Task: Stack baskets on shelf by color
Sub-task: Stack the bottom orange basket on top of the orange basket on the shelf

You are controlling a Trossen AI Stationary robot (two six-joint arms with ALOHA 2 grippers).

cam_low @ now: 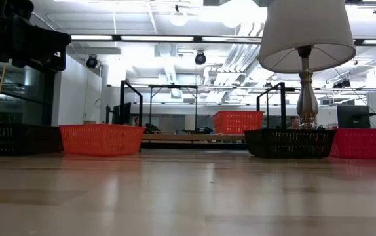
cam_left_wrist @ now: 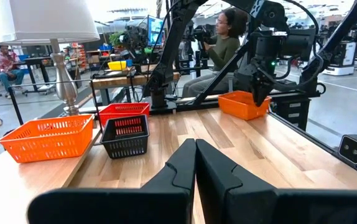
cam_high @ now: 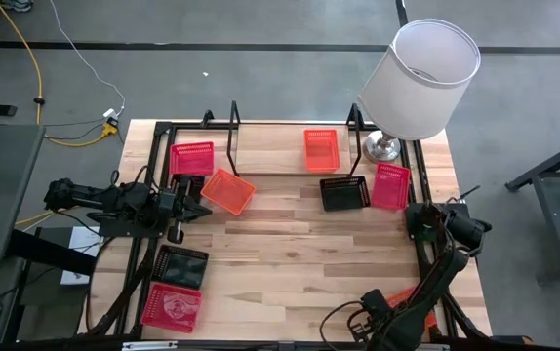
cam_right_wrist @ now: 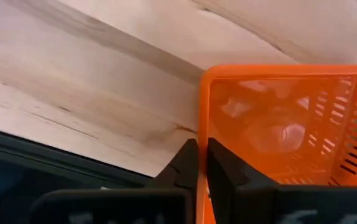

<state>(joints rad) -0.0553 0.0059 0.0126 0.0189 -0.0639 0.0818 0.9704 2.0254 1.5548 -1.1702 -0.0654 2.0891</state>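
nine baskets show from the high view, spread over the wooden table (cam_high: 290,244). a red basket (cam_high: 191,158) sits upper left outside the shelf (cam_high: 234,127), and an orange basket (cam_high: 227,190) lies tilted just below it. another orange basket (cam_high: 321,150) rests upper centre on the shelf, with a black basket (cam_high: 344,193) below it and a pink basket (cam_high: 391,185) beside that, near the lamp (cam_high: 419,78). at lower left, a black basket (cam_high: 180,265) sits above a red basket (cam_high: 172,306). the left gripper (cam_high: 200,207) reaches in from the left edge, right beside the tilted orange basket. the right arm curls along the lower right, its gripper (cam_high: 389,298) down by a sliver of orange at the table's bottom edge.

low view: an orange basket (cam_low: 101,139) at left, a black basket (cam_low: 289,142) right of centre, a red one (cam_low: 365,143) at far right, the lamp base (cam_low: 307,98) above them.

left wrist view: the left fingers (cam_left_wrist: 175,171) are pressed together with nothing between them. ahead stand an orange basket (cam_left_wrist: 48,138), a black basket (cam_left_wrist: 126,135) and a red basket (cam_left_wrist: 124,111) behind it. at right, the far arm stands over another orange basket (cam_left_wrist: 243,103). a person (cam_left_wrist: 219,43) sits beyond the table.

right wrist view: the right fingers (cam_right_wrist: 188,165) are pinched tight on the rim of an orange basket (cam_right_wrist: 290,124), at its corner.
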